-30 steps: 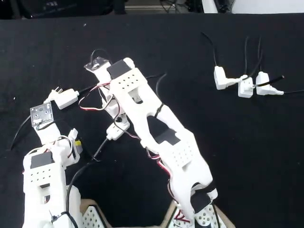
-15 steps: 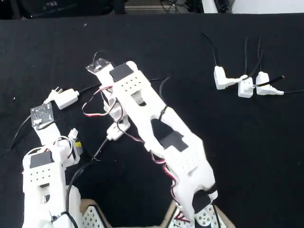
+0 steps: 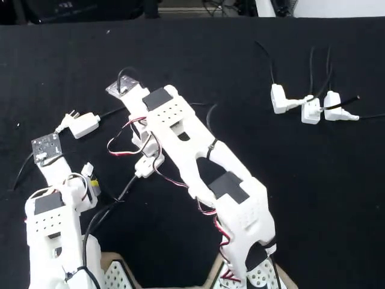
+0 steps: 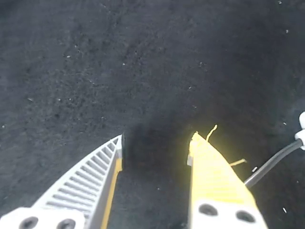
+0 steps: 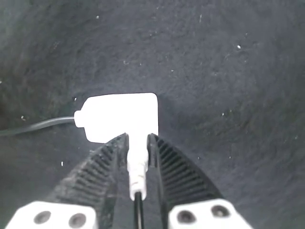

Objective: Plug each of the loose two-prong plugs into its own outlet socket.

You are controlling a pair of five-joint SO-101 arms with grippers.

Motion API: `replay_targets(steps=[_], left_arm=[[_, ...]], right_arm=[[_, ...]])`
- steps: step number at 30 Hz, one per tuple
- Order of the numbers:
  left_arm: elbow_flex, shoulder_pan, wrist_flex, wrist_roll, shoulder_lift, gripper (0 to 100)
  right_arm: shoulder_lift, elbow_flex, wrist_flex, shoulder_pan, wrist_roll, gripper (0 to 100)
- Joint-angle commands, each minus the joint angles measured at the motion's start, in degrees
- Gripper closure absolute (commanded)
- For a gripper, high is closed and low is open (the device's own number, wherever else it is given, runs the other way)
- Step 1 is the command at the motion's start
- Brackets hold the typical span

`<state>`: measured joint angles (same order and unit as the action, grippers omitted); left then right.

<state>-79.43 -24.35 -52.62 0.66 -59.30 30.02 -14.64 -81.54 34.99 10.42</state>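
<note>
While the left end effector (image 4: 157, 138) is held open over the black cloth tabletop (image 4: 143, 57), the right end effector (image 5: 138, 137) is clamped on a slim white plug (image 5: 137, 172) set against a white rectangular outlet socket (image 5: 119, 114).

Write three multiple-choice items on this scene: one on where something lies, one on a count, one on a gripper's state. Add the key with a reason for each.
1. Where on the table does the loose two-prong plug lie?
A. left part
B. right part
C. far middle

2. How many white connectors are clustered on the right?
A. one
B. three
C. five

3. What is the state of the right gripper?
A. open over bare cloth
B. shut on nothing
C. shut on a white plug

Key:
1 A: the high view shows it near the left arm.
2 B: three sit side by side, each with a cord.
3 C: its fingers pinch the plug's neck in the right wrist view.
</note>
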Motion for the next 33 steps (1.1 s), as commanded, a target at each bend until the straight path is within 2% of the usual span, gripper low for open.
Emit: replay_targets(steps=[1, 5, 13, 17, 21, 26, 33], left_arm=[[4.0, -0.6, -0.1, 0.1, -0.6, 78], [4.0, -0.7, -0.1, 0.1, -0.6, 78], [4.0, -0.6, -0.1, 0.1, -0.6, 78], [4.0, -0.5, -0.1, 0.1, -0.6, 78], [4.0, -0.6, -0.1, 0.1, -0.6, 78], [4.0, -0.5, -0.1, 0.1, -0.6, 78], [4.0, -0.5, -0.1, 0.1, -0.6, 78]], right_arm=[[0.3, 2.2, 0.4, -1.1, 3.4, 98.7], [0.3, 2.8, -0.2, -0.3, 4.8, 98.7], [-5.7, 11.9, 7.1, 0.1, 4.4, 98.7], [-5.8, 13.1, 7.6, -0.2, 4.2, 98.7], [-3.6, 12.5, 7.6, -1.8, -1.8, 98.8], [0.3, 7.7, 3.3, -2.5, -5.2, 98.8], [3.9, -1.7, -3.7, -2.7, -4.7, 98.8]])
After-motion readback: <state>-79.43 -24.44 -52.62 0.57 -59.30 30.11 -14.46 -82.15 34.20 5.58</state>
